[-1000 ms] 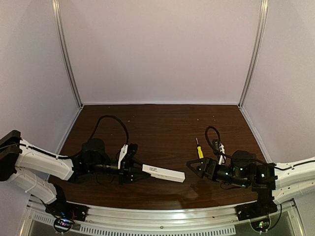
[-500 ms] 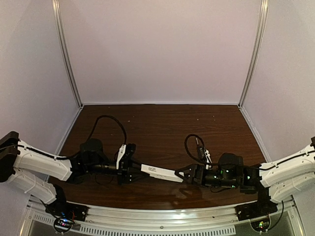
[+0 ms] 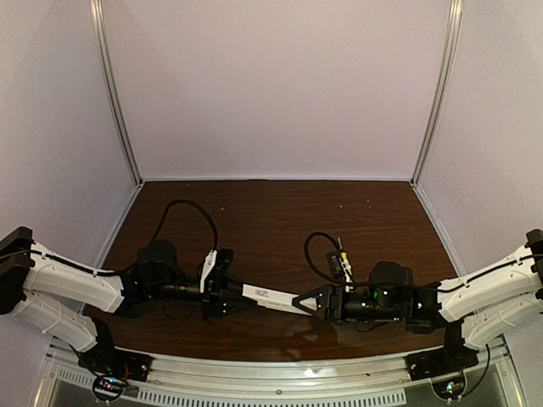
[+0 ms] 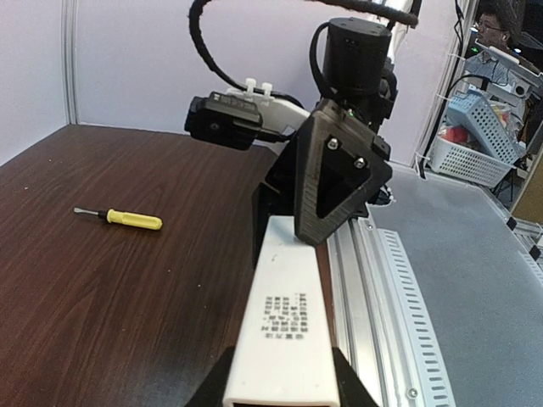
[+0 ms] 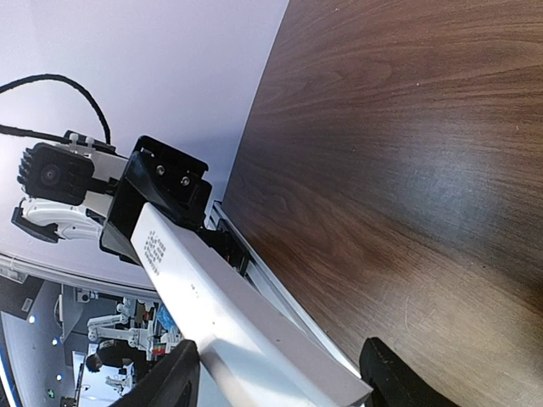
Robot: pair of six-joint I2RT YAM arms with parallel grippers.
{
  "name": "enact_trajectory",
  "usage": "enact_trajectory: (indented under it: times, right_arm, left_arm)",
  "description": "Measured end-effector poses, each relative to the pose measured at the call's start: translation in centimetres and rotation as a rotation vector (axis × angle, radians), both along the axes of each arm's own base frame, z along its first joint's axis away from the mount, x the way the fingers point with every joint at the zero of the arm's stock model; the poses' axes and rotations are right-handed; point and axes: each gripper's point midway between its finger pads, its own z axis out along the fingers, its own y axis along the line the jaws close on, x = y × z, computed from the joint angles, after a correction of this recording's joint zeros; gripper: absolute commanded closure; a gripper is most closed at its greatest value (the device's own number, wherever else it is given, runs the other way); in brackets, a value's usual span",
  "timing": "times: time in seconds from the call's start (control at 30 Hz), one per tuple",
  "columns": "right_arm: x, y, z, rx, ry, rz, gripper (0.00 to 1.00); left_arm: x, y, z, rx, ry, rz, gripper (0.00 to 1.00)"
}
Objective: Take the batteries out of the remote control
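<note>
The dark brown wood-grain bench [image 3: 280, 212] spanned the view. Near its front edge, the slim white rectangular plastic remote control [image 3: 270, 296] stretched between the two arms, label up. The left gripper [image 3: 226, 292] had its jaws clenched on one end. The right gripper [image 5: 280, 381] straddled the other end; whether its jaws pressed it could not be told. A small yellow-handled screwdriver [image 4: 127, 219] lay apart on the bench.

White remote control [image 4: 282, 271]; yellow-handled screwdriver [image 4: 132, 220]; dark woodgrain table [image 4: 102, 305]

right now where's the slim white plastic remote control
Top view, front centre: the remote control, one end clamped by the left gripper, the other reaching into the right gripper.
</note>
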Motion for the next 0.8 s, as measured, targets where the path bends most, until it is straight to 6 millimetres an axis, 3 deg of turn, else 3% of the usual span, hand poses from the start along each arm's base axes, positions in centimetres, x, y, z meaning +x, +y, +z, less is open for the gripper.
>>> enact_trajectory:
  times: [0.43,0.67,0.8]
  right_arm:
    - [0.4,0.0,0.7,0.039,0.020,-0.016,0.68]
    - [1.2,0.1,2.2,0.099,0.042,-0.053,0.94]
    - [1.2,0.1,2.2,0.096,0.042,-0.054,0.94]
  left_arm:
    - [-0.1,0.4,-0.8,0.024,0.008,-0.003,1.00]
    - [-0.5,1.0,-2.5,0.071,-0.003,-0.010,1.00]
    - [-0.5,1.0,-2.6,0.072,-0.005,-0.011,1.00]
